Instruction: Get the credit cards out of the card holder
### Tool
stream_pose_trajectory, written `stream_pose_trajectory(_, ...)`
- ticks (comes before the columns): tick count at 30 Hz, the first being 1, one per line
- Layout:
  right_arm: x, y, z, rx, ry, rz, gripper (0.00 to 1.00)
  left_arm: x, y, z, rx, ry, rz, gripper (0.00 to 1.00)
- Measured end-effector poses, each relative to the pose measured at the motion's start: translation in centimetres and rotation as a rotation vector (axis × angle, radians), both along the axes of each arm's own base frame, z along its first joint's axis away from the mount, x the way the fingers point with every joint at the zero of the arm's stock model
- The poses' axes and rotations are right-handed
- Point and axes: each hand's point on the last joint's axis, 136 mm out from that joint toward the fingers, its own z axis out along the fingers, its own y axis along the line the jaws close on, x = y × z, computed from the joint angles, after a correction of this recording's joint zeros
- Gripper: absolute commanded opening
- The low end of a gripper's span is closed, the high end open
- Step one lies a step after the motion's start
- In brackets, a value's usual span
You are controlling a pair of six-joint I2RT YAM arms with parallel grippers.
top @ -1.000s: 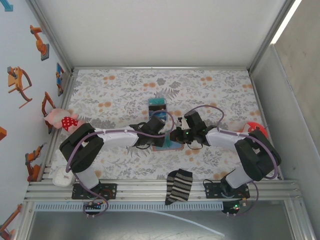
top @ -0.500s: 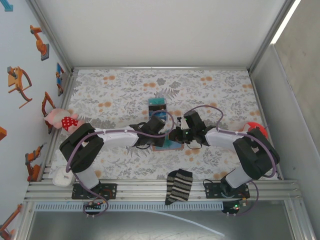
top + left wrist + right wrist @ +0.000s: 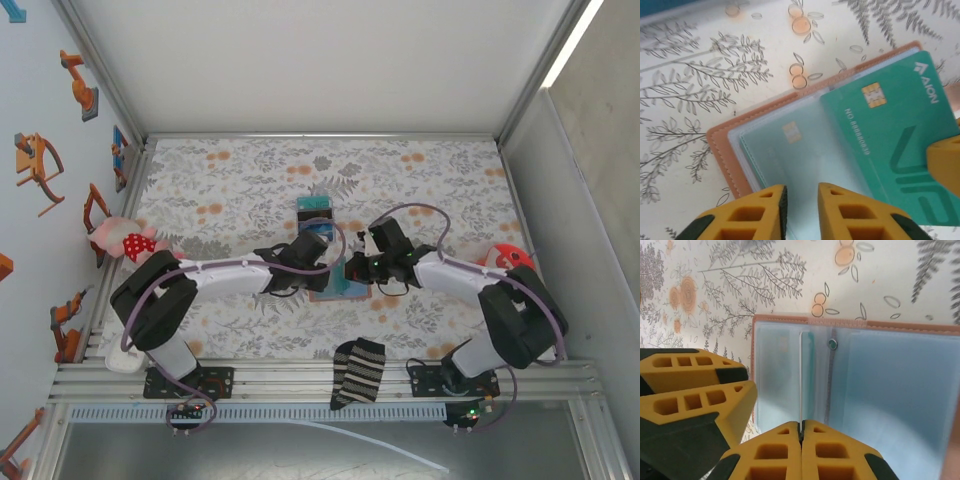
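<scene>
so the floral worktop (image 3: 230,180) is the biggest thing here; the left arm (image 3: 225,272) and right arm (image 3: 450,275) both reach in over its middle and meet nose to nose; a striped sock (image 3: 358,372) lies at the near edge between the two bases; a blue-teal boxy thing (image 3: 314,209) sits just beyond the arms; the card holder (image 3: 725,150) lies open and flat on the worktop right under both wrists, tan rim outside, pale-blue clear sleeves inside; the left jaws stand a little apart with nothing between them, over the half where a pale card (image 3: 790,145) sits tucked in its sleeve, and I can't tell if they touch it; the right jaws are pinched tight on a teal credit card (image 3: 890,135) that is held up at a tilt over the holder; from the right wrist you see that card edge-on, running straight into the seam between the pads; its little gold chip (image 3: 873,95) faces up
</scene>
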Motion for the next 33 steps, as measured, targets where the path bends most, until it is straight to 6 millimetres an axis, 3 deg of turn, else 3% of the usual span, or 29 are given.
stream_pose_trajectory(3, 0.2, -0.7, 1.5, -0.035, -0.045, 0.008, 0.00, 0.6, 0.4, 1.7, -0.022, -0.035, 0.014, 0.36)
stream_pose_trajectory(10, 0.1, -1.6, 5.1, -0.074, -0.150, 0.056, 0.00, 2.5, 2.2, 7.1, -0.082, -0.166, 0.054, 0.70)
stream_pose_trajectory(15, -0.3, -1.2, 8.0, -0.070, -0.251, 0.138, 0.00, 3.5, 4.3, 10.7, -0.125, -0.272, 0.061, 0.94)
stream_pose_trajectory(19, -0.7, 0.0, 10.3, -0.059, -0.336, 0.233, 0.00, 3.9, 5.1, 12.7, -0.133, -0.345, 0.010, 0.96)
stream_pose_trajectory(23, -1.2, 1.1, 12.1, -0.061, -0.403, 0.333, 0.00, 3.1, 4.2, 13.8, -0.148, -0.394, -0.125, 0.89)
stream_pose_trajectory(33, -2.7, 2.2, 14.0, -0.077, -0.482, 0.537, 0.00, -1.3, 1.7, 14.9, -0.237, -0.445, -0.535, 0.73)
